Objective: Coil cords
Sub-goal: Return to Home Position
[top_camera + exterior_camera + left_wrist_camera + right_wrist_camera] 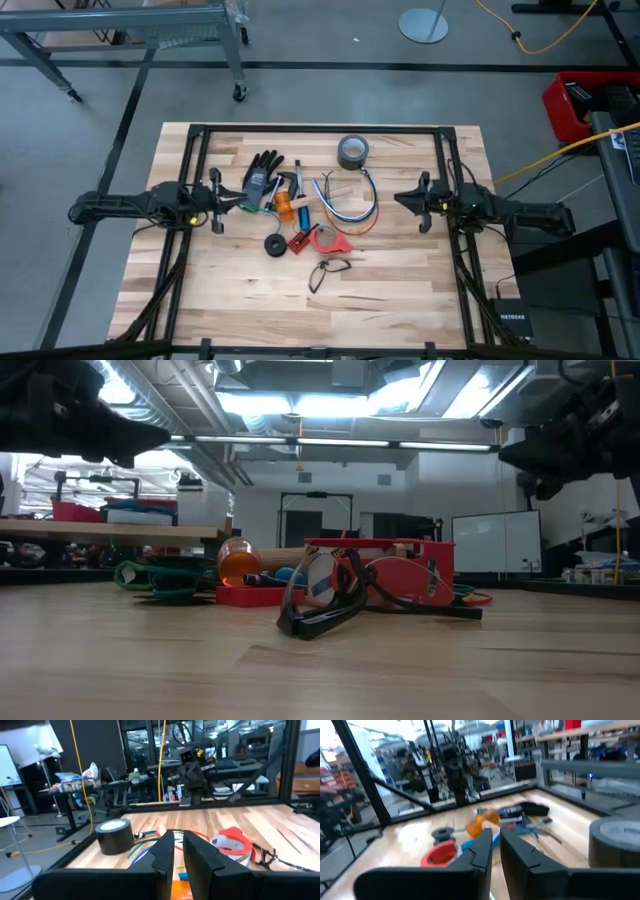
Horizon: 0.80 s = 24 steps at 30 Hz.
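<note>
The cords (350, 205), thin blue, grey-white and red-orange cables in a loose loop, lie flat on the table right of centre, below the tape roll; a bit of them shows in the left wrist view (145, 847). My left gripper (228, 197) hovers at the table's left side, above the table, fingers nearly together and empty. My right gripper (403, 199) hovers at the table's right side, just right of the cords, fingers nearly together and empty. Both point toward the middle.
A grey tape roll (352, 151) stands at the far middle. A black glove (262, 172), tools, a mallet with an orange head (284, 207), a black disc (273, 245), a red tape dispenser (330, 239) and black glasses (327, 271) crowd the centre.
</note>
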### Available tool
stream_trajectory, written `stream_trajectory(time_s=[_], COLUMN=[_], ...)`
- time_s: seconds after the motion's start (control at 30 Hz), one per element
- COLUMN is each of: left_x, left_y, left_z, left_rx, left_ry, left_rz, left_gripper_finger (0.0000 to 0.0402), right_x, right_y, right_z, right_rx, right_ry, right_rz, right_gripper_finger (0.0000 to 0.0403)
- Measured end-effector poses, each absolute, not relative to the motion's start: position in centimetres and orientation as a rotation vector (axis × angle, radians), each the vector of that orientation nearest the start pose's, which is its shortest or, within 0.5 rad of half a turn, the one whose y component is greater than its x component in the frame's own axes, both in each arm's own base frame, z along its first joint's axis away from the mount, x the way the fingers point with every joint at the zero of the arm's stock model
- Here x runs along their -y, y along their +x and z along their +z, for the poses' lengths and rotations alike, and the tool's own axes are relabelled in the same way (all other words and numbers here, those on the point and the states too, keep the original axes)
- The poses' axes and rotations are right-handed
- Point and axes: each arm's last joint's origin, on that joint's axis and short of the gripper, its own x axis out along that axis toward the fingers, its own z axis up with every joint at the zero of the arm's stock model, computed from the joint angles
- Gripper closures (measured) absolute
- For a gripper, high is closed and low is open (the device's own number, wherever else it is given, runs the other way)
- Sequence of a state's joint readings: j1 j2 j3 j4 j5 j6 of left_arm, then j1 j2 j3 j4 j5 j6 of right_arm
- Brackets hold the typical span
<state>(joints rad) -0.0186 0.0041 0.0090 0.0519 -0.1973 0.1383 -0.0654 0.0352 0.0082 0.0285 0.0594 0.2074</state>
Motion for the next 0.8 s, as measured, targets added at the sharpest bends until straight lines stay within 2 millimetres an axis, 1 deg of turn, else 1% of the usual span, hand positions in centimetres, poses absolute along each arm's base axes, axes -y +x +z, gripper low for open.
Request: stream_trajectory(time_s=[0.07,0.2,0.8], left_x=[-0.39,-0.38,-0.38], left_y=[9.68,9.68,9.73], left_z=[17.09,17.03,16.96], left_rx=[0.041,0.035,0.026], left_ry=[0.132,0.133,0.133], left_rz=[0.182,0.178,0.178], left_gripper_finger=[0.0369,0.0369,0.0369], right_x=[0.81,0.78,0.75], right_y=[9.68,9.67,9.66], right_z=[16.92,17.16,17.04], right_rx=[0.050,0.066,0.045], right_ry=[0.207,0.207,0.207], right_rz=[-0.121,-0.108,-0.102], right_gripper_finger=[0.0363,0.0363,0.0363])
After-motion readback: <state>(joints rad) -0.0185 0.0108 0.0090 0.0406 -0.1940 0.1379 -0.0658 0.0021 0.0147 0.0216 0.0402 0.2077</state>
